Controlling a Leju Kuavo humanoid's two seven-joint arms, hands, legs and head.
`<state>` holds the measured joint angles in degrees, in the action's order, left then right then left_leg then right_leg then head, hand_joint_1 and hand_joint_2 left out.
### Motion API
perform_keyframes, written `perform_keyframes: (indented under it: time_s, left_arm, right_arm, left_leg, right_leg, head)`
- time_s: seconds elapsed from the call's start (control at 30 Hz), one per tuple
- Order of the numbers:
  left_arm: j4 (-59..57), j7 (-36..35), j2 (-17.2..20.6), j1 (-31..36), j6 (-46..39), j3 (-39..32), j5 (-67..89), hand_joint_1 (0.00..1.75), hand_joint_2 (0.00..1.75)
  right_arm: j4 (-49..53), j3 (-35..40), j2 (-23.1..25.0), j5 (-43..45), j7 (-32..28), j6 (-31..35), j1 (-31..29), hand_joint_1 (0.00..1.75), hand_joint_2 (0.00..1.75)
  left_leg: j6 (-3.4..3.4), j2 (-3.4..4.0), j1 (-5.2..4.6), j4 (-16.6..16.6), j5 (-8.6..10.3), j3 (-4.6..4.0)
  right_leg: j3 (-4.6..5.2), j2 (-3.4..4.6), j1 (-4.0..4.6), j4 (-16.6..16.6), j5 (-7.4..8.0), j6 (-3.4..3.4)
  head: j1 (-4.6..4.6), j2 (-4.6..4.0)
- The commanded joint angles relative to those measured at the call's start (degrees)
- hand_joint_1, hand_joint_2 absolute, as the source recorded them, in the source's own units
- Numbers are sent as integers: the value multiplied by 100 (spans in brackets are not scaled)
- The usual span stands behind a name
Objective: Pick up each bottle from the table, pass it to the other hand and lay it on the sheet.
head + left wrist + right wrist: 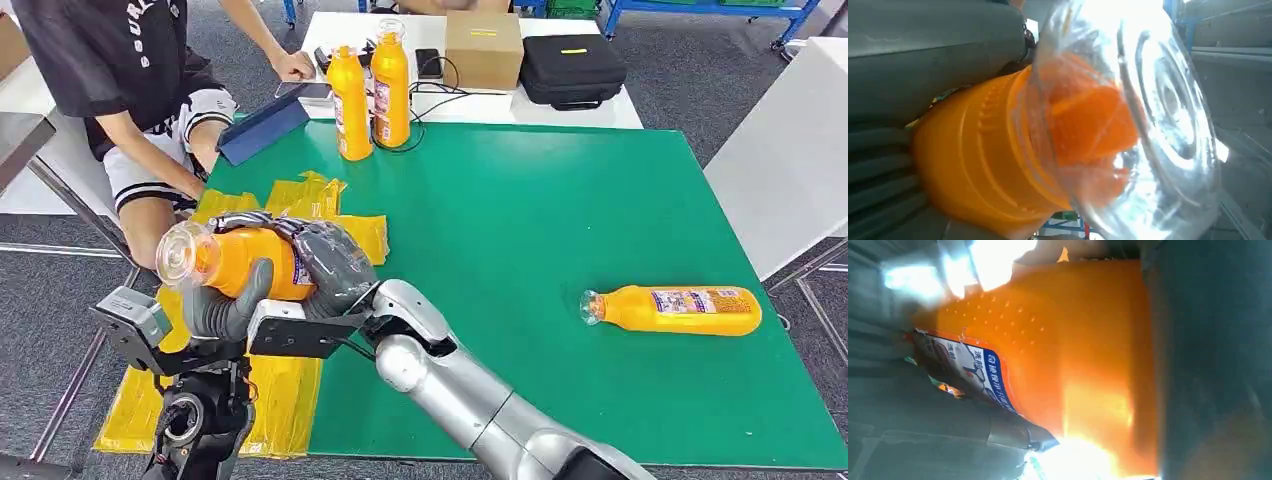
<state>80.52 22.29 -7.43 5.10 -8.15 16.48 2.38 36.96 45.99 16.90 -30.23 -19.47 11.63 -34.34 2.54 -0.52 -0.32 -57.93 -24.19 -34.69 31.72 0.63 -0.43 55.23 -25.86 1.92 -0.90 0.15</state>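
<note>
Both hands were on one orange bottle (235,263) at the left edge of the green table (560,230). The bottle lay about level in the air, above the yellow sheet (285,390), with its clear cap (182,253) toward the robot's left. The right hand (330,262) was wrapped around the label end of the bottle. The left hand (225,308) gripped it from below, with the grey thumb up across the orange body near the neck. In the left wrist view the clear cap (1153,115) was very close to the camera, and the orange body (978,160) sat against the grey fingers (883,170). In the right wrist view the label (968,371) was partly covered by the grey fingers.

A second bottle (672,309) lay on its side on the table, on the right. Two more bottles (371,88) stood upright at the far edge, touching each other. Behind them were a cardboard box (484,48) and a black case (572,68). A person (130,90) sat at the far left corner.
</note>
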Motion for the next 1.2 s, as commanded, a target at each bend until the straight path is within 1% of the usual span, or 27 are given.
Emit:
perform_keyframes:
  time_s: [0.03,0.07,0.17,0.3,0.33,0.37,0.4,0.43,0.47,0.5,0.53,0.57,0.6,0.63,0.67,0.7,0.73,0.8,0.83,0.87,0.9,0.93,1.0,1.03,1.1,1.13,1.2]
  left_arm:
    - [-298,-10,34,388,11,160,-4,173,175]
    - [-298,-10,34,388,11,160,-4,173,175]
    - [-309,-7,42,404,7,159,-8,173,175]
    - [-367,34,66,413,-12,149,-40,175,175]
    - [-394,40,68,420,-11,149,-44,175,175]
    - [-420,47,67,432,-8,150,-46,175,175]
    - [-445,53,65,448,-5,149,-47,175,175]
    - [-475,53,59,470,-2,146,-48,175,175]
    - [-499,54,58,491,0,142,-48,175,175]
    - [-505,66,57,499,-7,131,-49,175,175]
    - [-497,91,53,488,-40,98,-51,175,175]
    - [-490,97,64,478,-54,77,-52,175,175]
    - [-238,171,48,201,-663,-172,-16,175,175]
    - [-13,143,125,-8,-678,-254,-1,175,175]
    - [86,135,126,-107,-670,-304,13,175,175]
    - [129,126,122,-166,-656,-313,58,175,175]
    - [155,101,76,-211,-645,-336,147,175,175]
    - [152,68,6,-239,-712,-354,301,175,175]
    - [149,51,-28,-246,-745,-369,372,175,175]
    - [141,30,-46,-248,-831,-387,506,175,175]
    - [150,19,-76,-259,-849,-434,538,175,175]
    - [146,-1,-89,-262,-843,-472,554,175,175]
    - [123,-19,-92,-267,-823,-507,574,175,175]
    - [111,-25,-99,-272,-809,-523,586,175,175]
    - [70,-28,-109,-282,-790,-532,617,175,175]
    - [37,-28,-109,-284,-813,-529,667,175,175]
    - [12,-10,-120,-299,-897,-536,773,175,175]
  right_arm:
    - [-362,460,-35,-28,-22,-134,-4,175,175]
    - [-362,460,-35,-28,-22,-134,-4,175,175]
    - [-348,445,-42,-25,-29,-120,-3,175,175]
    - [-311,382,-106,-13,-58,-81,41,175,175]
    - [-305,358,-123,-14,-67,-68,43,175,175]
    - [-303,332,-131,-16,-76,-58,46,175,175]
    - [-299,307,-138,-15,-84,-41,46,175,175]
    - [-293,276,-144,-7,-93,-41,41,175,175]
    - [-274,210,-142,54,-104,-82,42,175,175]
    - [-155,-20,-135,348,-237,-205,88,72,175]
    - [85,-143,-193,474,-333,-133,116,0,175]
    - [272,-218,-238,539,-338,-93,135,0,175]
    - [2117,-1000,-798,1459,-985,839,686,0,175]
    - [3799,-1189,-1492,1507,-97,372,1034,0,175]
    - [4373,-1424,-1658,1459,160,131,1224,0,175]
    - [4619,-1591,-1685,1398,235,78,1369,0,175]
    - [4734,-1786,-1606,1266,234,16,1543,0,175]
    - [4766,-1902,-1527,1055,129,97,1741,0,175]
    - [4813,-1953,-1515,946,68,206,1857,0,175]
    - [4860,-2012,-1505,793,23,367,1940,0,175]
    - [4912,-2056,-1518,761,24,419,2005,0,175]
    - [4974,-2117,-1551,752,37,450,2077,0,175]
    - [5023,-2206,-1600,739,49,489,2161,0,175]
    - [5043,-2238,-1608,733,50,503,2200,0,175]
    - [5040,-2272,-1610,711,49,518,2244,0,175]
    - [5003,-2272,-1610,697,50,520,2250,0,175]
    - [4939,-2258,-1603,646,46,542,2238,0,175]
  left_leg:
    - [-15,-13,5,13,-6,31]
    - [-13,-12,5,9,-5,24]
    - [-23,-15,7,25,-10,53]
    - [-19,-16,5,16,-10,42]
    - [-14,-11,7,12,-5,27]
    - [-16,-14,7,16,-7,36]
    - [-11,-13,5,9,-3,21]
    - [-22,-19,8,23,-10,54]
    - [-12,-16,6,10,-4,24]
    - [-17,-19,6,16,-6,38]
    - [-11,-16,4,11,-2,22]
    - [-15,-18,5,10,-5,27]
    - [-14,-16,5,10,-4,25]
    - [-10,-18,6,6,-4,12]
    - [-11,-30,6,10,-6,22]
    - [-7,-33,8,3,-3,6]
    - [-9,-42,8,3,-10,17]
    - [1,-70,-6,6,-2,-4]
    - [-3,-67,-2,9,-10,11]
    - [-6,-59,3,7,-8,2]
    - [-4,-60,-3,7,-5,-4]
    - [-7,-72,-2,8,-7,3]
    - [-4,-60,-4,7,-2,-8]
    - [-9,-56,-4,11,-9,10]
    - [-3,-46,-2,7,-3,-8]
    - [-8,-43,-2,10,-8,8]
    - [-5,-42,-2,6,-3,-6]
  right_leg:
    - [-38,-21,5,-15,-11,-5]
    - [-31,-19,5,-12,-9,-5]
    - [-61,-28,8,-26,-16,-9]
    - [-51,-27,5,-19,-16,-7]
    - [-33,-19,7,-15,-9,-5]
    - [-44,-24,8,-20,-11,-6]
    - [-27,-21,5,-13,-8,-4]
    - [-64,-33,9,-28,-17,-8]
    - [-32,-25,6,-15,-9,-4]
    - [-47,-30,6,-20,-13,-6]
    - [-28,-23,4,-13,-8,-4]
    - [-34,-28,5,-13,-12,-5]
    - [-31,-25,5,-13,-10,-4]
    - [-21,-26,6,-12,-9,-3]
    - [-36,-40,6,-18,-14,-1]
    - [-22,-41,8,-14,-11,1]
    - [-36,-51,8,-17,-20,1]
    - [-24,-72,-6,-8,-15,3]
    - [-43,-73,-2,-17,-18,2]
    - [-33,-63,3,-16,-12,-3]
    - [-20,-68,-1,-15,-11,-3]
    - [-31,-84,-1,-20,-17,-4]
    - [-12,-72,-3,-16,-12,-3]
    - [-29,-69,-2,-20,-17,-5]
    - [-10,-59,0,-17,-7,-2]
    - [-25,-58,0,-20,-12,-4]
    - [-8,-55,-1,-15,-7,-3]
  head:
    - [2,0]
    - [0,2]
    - [0,0]
    - [0,0]
    - [0,0]
    - [2,0]
    - [0,0]
    - [2,0]
    - [2,0]
    - [0,0]
    - [0,0]
    - [2,0]
    - [2,2]
    - [0,0]
    - [0,0]
    - [-4,0]
    - [-2,0]
    - [9,0]
    - [11,0]
    - [9,0]
    - [-7,0]
    - [9,0]
    - [7,0]
    - [2,0]
    - [2,0]
    - [4,0]
    - [4,0]
